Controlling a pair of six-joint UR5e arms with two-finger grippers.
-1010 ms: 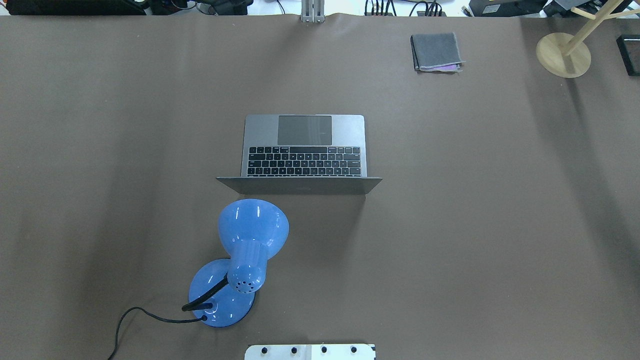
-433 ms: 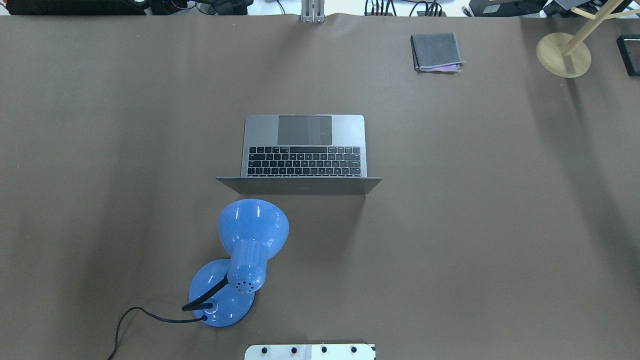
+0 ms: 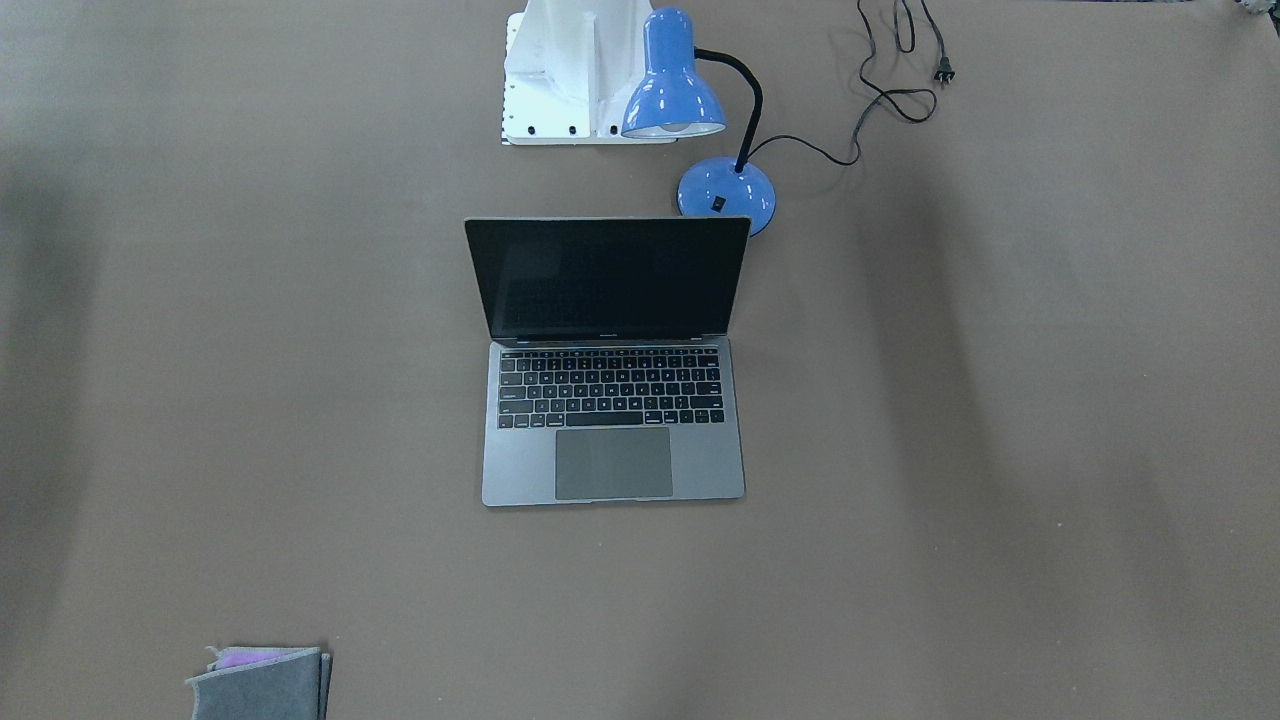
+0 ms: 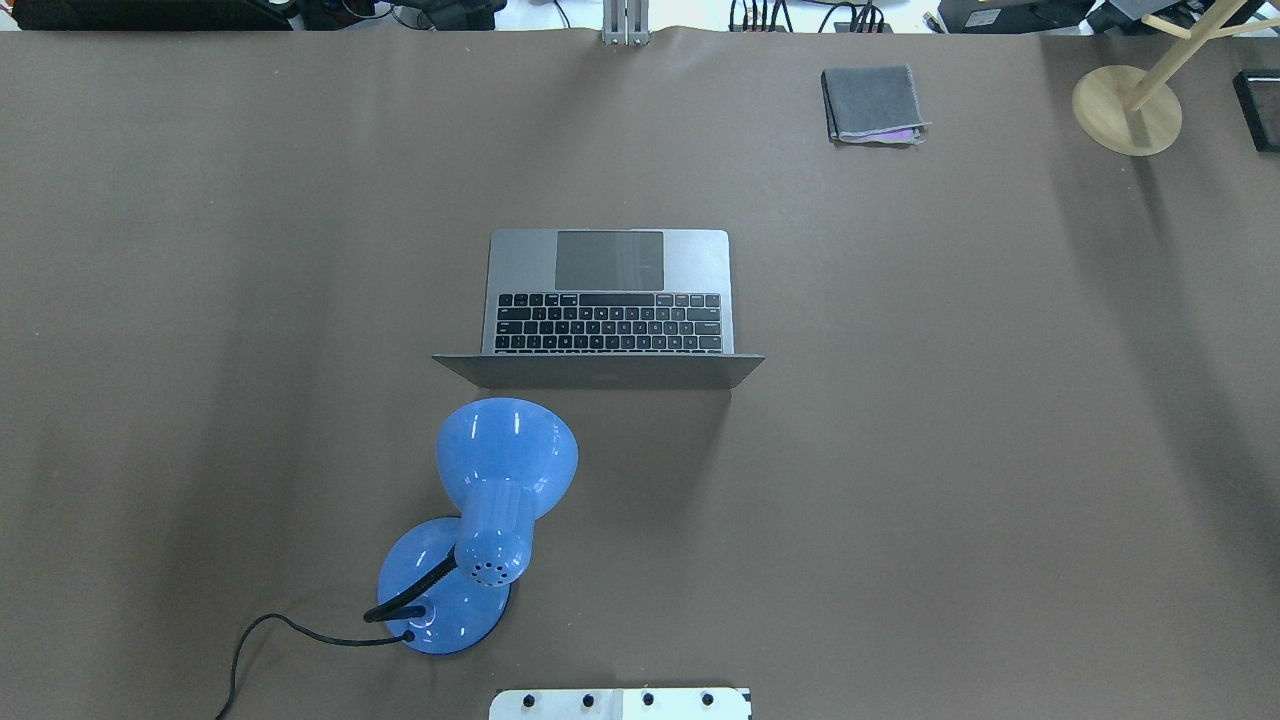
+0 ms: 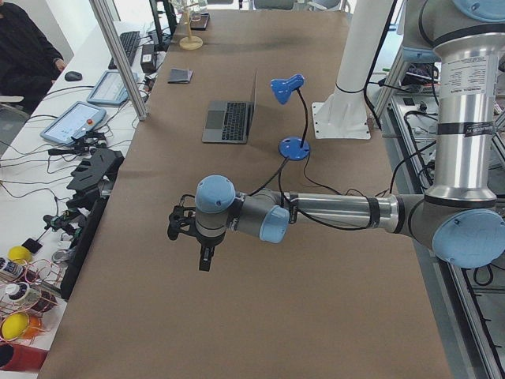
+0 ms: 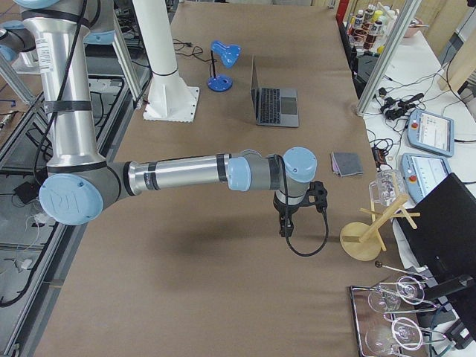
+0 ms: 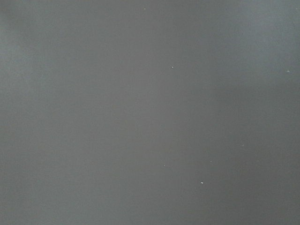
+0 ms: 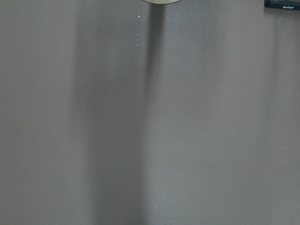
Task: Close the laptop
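The space-grey laptop [image 4: 610, 300] stands open in the middle of the brown table, its keyboard and trackpad facing away from the robot. Its black screen [image 3: 608, 278] stands nearly upright in the front-facing view. It also shows in the left view [image 5: 233, 117] and the right view [image 6: 274, 100]. My left gripper [image 5: 203, 259] hangs over the table's left end, far from the laptop. My right gripper [image 6: 286, 227] hangs over the right end. Both show only in side views, so I cannot tell if they are open or shut. The wrist views show mostly bare table, with the edge of the wooden stand's base and a dark object at the top of the right one.
A blue desk lamp [image 4: 490, 500] with a black cord stands just behind the laptop's lid on the robot's side. A folded grey cloth [image 4: 872, 103] lies at the far right. A wooden stand [image 4: 1127, 108] is at the far right corner.
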